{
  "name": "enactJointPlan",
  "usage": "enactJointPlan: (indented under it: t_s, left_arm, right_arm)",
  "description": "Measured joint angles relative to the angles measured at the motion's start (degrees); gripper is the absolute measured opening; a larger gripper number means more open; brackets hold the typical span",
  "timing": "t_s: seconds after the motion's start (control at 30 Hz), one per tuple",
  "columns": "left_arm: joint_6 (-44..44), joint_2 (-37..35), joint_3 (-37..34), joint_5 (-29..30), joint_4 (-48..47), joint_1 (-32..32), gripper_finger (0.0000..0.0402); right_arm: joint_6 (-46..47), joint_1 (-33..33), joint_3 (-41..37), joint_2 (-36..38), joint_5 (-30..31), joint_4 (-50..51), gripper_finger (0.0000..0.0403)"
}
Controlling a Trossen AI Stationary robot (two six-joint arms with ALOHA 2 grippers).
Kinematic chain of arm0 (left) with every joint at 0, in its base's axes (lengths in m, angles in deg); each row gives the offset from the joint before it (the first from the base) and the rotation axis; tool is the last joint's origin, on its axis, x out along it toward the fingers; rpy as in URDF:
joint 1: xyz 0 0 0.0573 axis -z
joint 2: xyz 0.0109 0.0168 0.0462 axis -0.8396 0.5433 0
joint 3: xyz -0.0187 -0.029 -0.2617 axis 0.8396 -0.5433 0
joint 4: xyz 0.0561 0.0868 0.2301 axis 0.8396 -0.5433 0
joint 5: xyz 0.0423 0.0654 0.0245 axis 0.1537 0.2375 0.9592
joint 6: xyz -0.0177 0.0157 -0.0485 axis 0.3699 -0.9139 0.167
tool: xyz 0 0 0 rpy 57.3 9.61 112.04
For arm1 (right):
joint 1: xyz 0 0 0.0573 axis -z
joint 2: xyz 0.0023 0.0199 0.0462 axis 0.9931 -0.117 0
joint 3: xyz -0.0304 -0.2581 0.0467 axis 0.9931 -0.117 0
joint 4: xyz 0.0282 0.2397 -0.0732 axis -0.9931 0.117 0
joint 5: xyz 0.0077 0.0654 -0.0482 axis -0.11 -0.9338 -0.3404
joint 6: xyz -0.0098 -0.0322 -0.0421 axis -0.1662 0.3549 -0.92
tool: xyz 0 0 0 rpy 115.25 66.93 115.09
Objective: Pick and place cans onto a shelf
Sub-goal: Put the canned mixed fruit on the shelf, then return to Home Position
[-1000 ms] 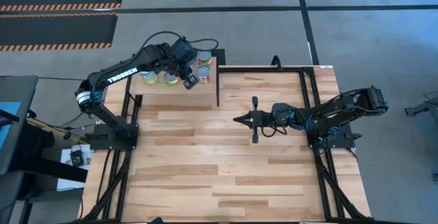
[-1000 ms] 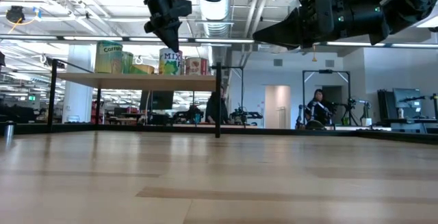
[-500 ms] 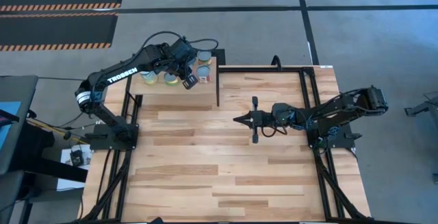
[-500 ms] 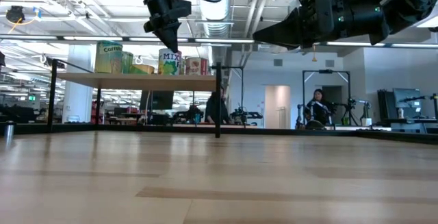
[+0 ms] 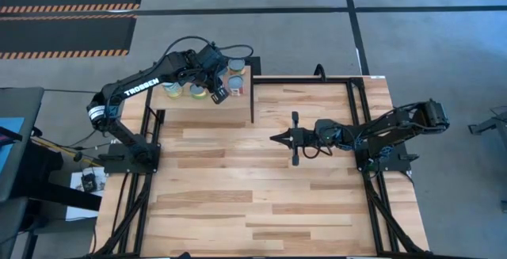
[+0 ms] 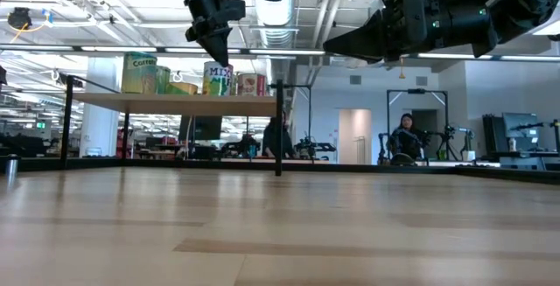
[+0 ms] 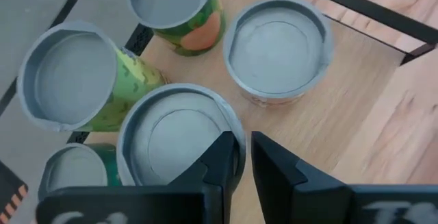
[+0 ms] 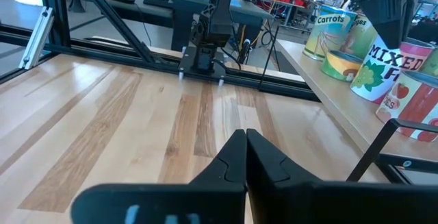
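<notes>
Cans (image 5: 194,90) stand clustered on the shelf (image 5: 238,99), the raised platform at the table's (image 5: 261,188) far left corner; none remains on the table planks. In the left wrist view five tops show, packed close on the shelf's pale board. The left gripper (image 5: 221,93) hangs over the cluster near the shelf's front edge, its fingers (image 7: 222,157) drawn nearly together with only a slit between them, one tip on each side of the rim of the "MIX" can (image 6: 216,78). The right gripper (image 5: 277,139) hovers above the table's middle, well apart from the shelf, fingers pressed together and empty. Nothing has shifted since the earlier frames: both arms and every can stay put.
</notes>
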Motion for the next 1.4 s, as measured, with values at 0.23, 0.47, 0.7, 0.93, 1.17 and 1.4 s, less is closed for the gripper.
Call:
enactJointPlan:
  t_s: [0.23,0.47,0.7,0.93,1.17,1.4]
  left_arm:
    - [0.0,0.0,0.0,-0.7,0.0,0.0,0.0040]
    - [-0.2,0.0,0.0,-0.7,-0.2,0.0,0.0093]
    - [-0.6,0.0,0.9,-0.7,-1.1,0.0,0.0157]
    - [-0.9,0.0,7.1,0.2,-3.2,1.3,0.0171]
    - [-4.0,-2.2,9.1,1.1,-3.8,6.7,0.0148]
    - [-4.9,-8.7,0.6,1.2,7.9,17.0,0.0048]
  right_arm:
    - [-0.1,0.0,0.0,0.0,0.0,0.0,0.0013]
    - [-0.1,0.0,0.0,0.0,0.0,0.0,0.0016]
    - [-0.1,0.0,0.0,0.0,0.0,0.0,0.0014]
    - [-0.1,0.0,0.0,0.0,0.0,0.0,0.0016]
    - [-0.1,0.0,0.0,0.0,0.0,0.1,0.0014]
    - [0.0,0.0,0.0,0.0,0.0,0.2,0.0016]
